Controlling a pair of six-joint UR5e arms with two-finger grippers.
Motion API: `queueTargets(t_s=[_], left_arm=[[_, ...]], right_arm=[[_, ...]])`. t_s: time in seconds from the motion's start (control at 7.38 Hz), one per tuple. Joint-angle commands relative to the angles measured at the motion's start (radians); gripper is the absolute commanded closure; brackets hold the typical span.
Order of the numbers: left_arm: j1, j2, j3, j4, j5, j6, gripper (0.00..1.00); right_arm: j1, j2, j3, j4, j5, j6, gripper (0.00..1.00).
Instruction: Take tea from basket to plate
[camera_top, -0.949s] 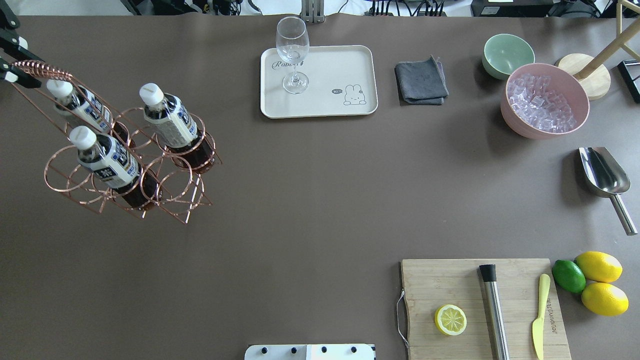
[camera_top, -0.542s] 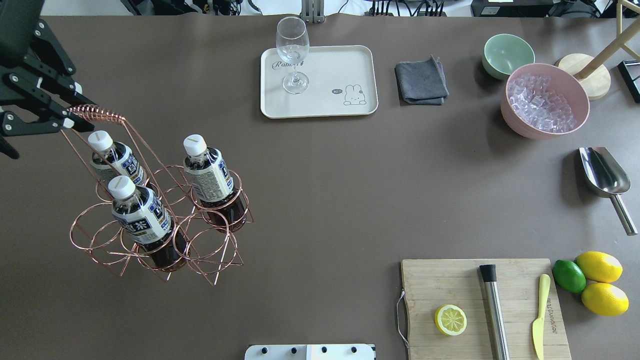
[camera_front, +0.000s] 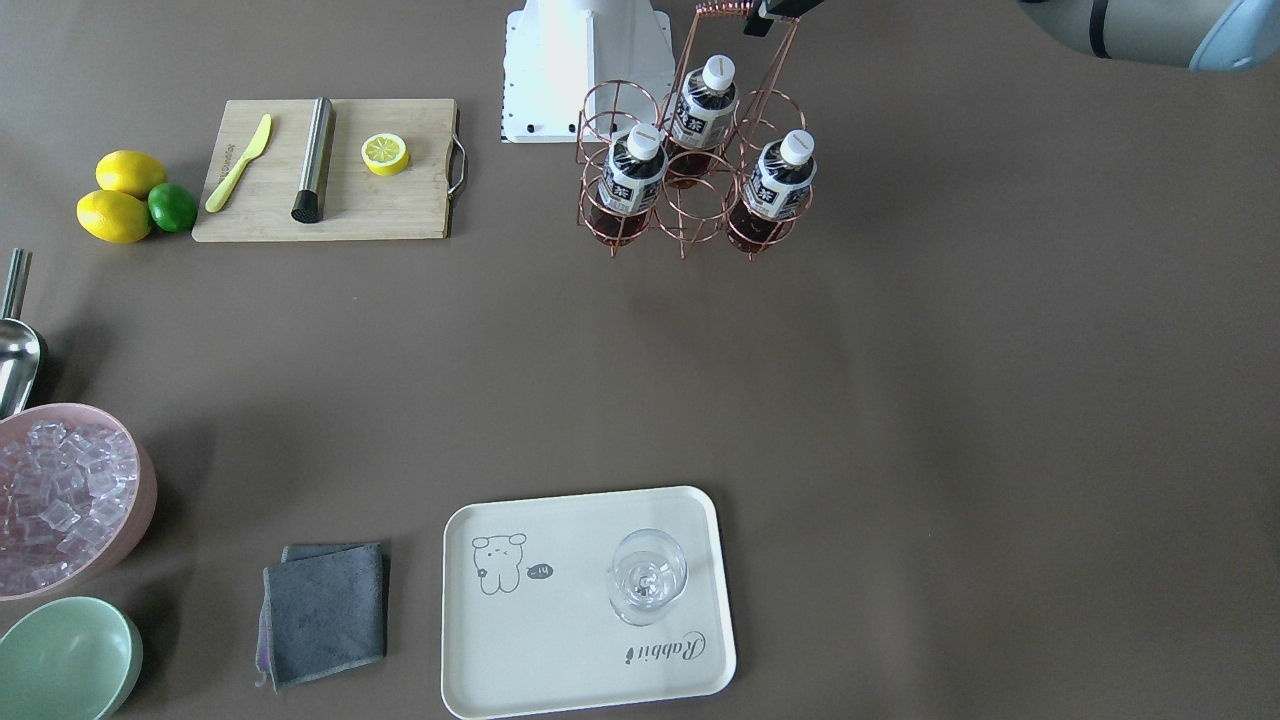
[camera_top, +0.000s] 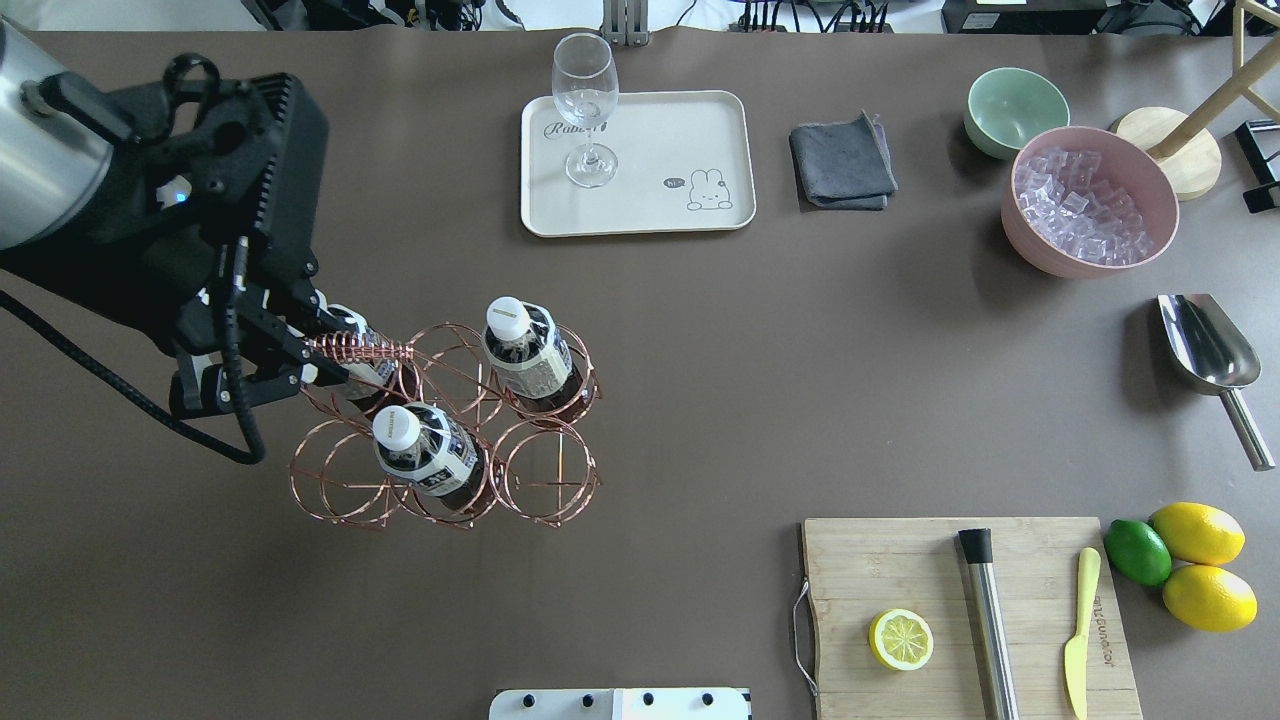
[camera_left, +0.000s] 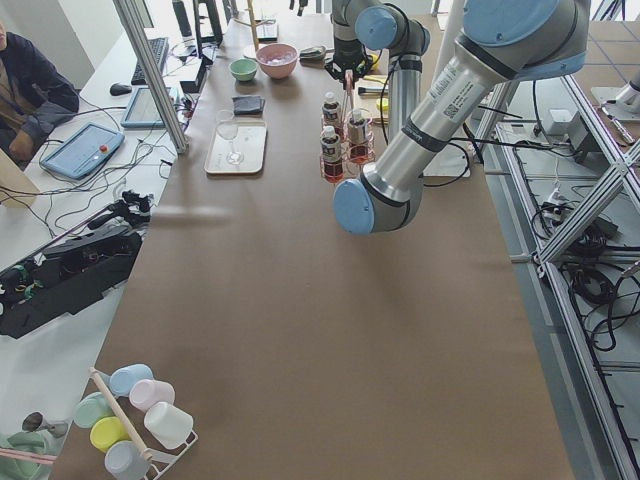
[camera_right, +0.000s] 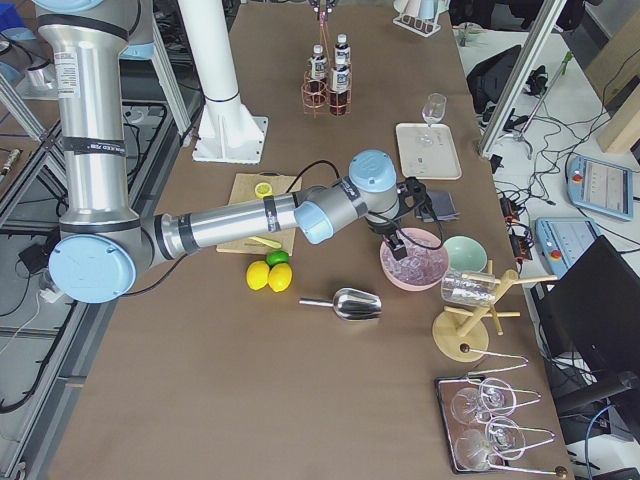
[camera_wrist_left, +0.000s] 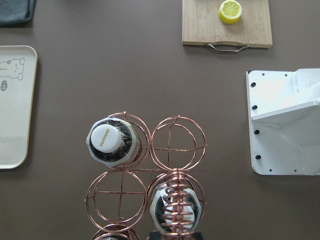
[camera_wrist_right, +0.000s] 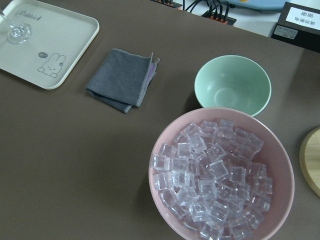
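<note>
The copper wire basket holds three tea bottles: one, one, and one partly hidden under the handle. My left gripper is shut on the coiled top of the basket's handle. I cannot tell whether the basket rests on the table. The front view shows the basket and the gripper at the top edge. The cream plate lies at the far middle with a wine glass on it. My right gripper hovers over the ice bowl; it is open.
A grey cloth, mint bowl and pink bowl of ice lie at the far right. A metal scoop lies right. A cutting board with lemon half, muddler and knife, and citrus fruit lie near right.
My left arm has carried the basket with its three bottles from the table's far left edge rightward and toward the robot's side. The handle stays gripped.
</note>
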Motion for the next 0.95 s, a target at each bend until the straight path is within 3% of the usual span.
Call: queueTargets(t_s=[0.0,0.41,0.54,0.81], left_arm=[[0.035,-0.047,0.093,-0.08,0.01,-0.075,1.0],[0.071,-0.057,0.147,-0.107,0.077,-0.085,1.0],[0.069,-0.076,0.183,-0.108,0.079,-0.082,1.0],[0.071,-0.088,0.231,-0.163,0.144,-0.089,1.0]], right_arm=[[-0.136,0.034,0.01,0.268,-0.009,0.221,0.0],[-0.231,0.021,0.015,0.557,-0.128,0.334,0.0],[-0.306,0.021,0.013,0.629,-0.233,0.333,0.0],[-0.468,0.075,0.015,0.66,-0.471,0.275,0.0]])
